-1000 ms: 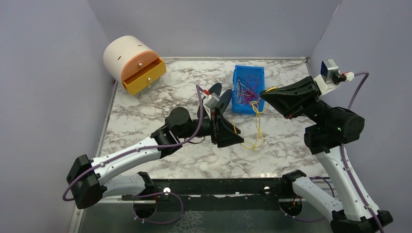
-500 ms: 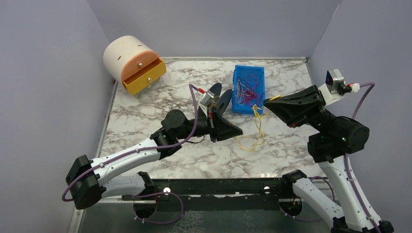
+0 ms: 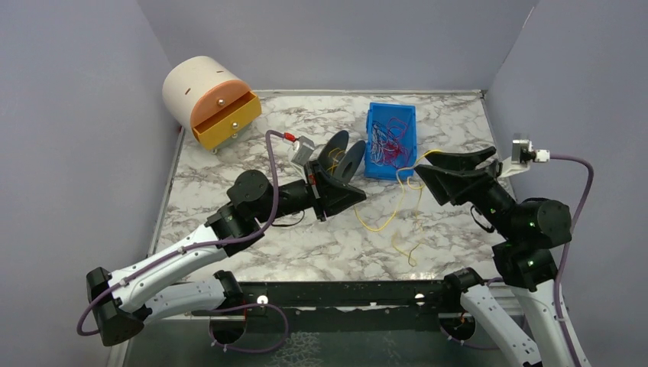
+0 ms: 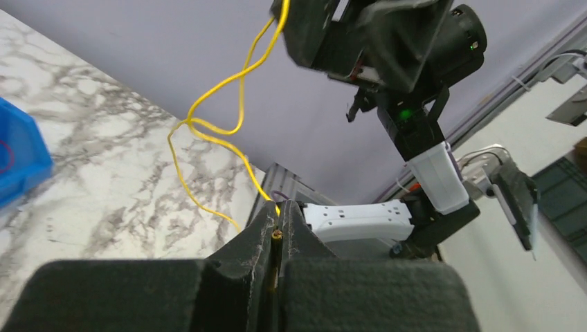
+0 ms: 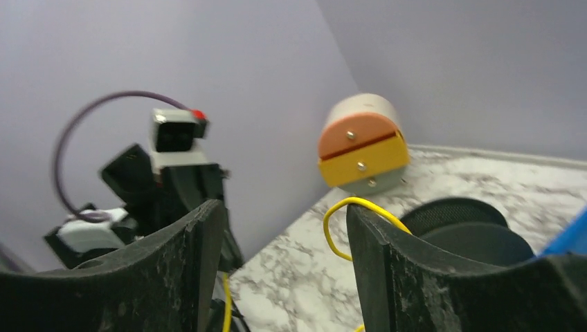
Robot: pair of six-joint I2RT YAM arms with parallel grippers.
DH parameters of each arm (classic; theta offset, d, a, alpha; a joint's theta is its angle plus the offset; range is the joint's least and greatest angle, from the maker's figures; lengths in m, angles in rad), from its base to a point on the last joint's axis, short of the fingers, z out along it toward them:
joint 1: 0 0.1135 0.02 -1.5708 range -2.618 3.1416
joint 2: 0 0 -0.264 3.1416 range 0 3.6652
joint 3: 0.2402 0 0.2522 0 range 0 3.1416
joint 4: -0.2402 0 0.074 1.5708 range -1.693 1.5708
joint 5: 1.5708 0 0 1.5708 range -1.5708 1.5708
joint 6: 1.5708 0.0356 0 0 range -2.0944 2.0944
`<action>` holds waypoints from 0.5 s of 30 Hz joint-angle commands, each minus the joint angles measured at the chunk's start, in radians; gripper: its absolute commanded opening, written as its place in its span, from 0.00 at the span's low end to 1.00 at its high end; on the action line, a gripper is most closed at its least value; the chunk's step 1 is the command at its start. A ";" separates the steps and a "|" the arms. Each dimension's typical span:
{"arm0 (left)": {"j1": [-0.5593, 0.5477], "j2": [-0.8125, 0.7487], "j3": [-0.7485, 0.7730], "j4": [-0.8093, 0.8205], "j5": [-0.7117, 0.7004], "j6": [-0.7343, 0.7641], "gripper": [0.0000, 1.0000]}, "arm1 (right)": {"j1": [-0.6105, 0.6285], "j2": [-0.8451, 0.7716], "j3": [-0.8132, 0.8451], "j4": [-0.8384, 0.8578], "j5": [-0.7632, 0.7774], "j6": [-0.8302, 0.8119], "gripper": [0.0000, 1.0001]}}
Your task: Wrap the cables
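Your left fingers (image 4: 257, 232) are pinched narrow on one end of the yellow cable (image 5: 353, 200), and its tip shows in the slit between them. Your right fingers (image 5: 391, 270) stand wide apart. A loop of the cable arcs through the gap, but you cannot tell from these views whether it rests on either finger.

Seen from overhead, the cable runs from the left fingers toward 3 o'clock and rises to the right fingers, with a loose tail trailing toward 6 o'clock on the counter (image 3: 458, 122). The black spool (image 3: 344, 157) stands just at 12 o'clock of the left fingers. The blue bin (image 3: 370, 145), with a tangle of thin wires inside, sits just at 3 o'clock of the spool. The round drawer unit (image 3: 206, 99), its yellow drawer slid out, sits at the counter's 10 o'clock corner.
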 commanded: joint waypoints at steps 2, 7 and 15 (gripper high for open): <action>-0.003 -0.039 0.110 -0.236 -0.086 0.188 0.00 | -0.004 -0.024 -0.041 -0.284 0.112 -0.103 0.73; -0.003 -0.030 0.169 -0.378 -0.084 0.294 0.00 | -0.004 -0.014 -0.088 -0.386 0.076 -0.130 0.77; -0.003 -0.013 0.242 -0.557 -0.096 0.419 0.00 | -0.004 0.108 -0.093 -0.642 0.117 -0.181 0.82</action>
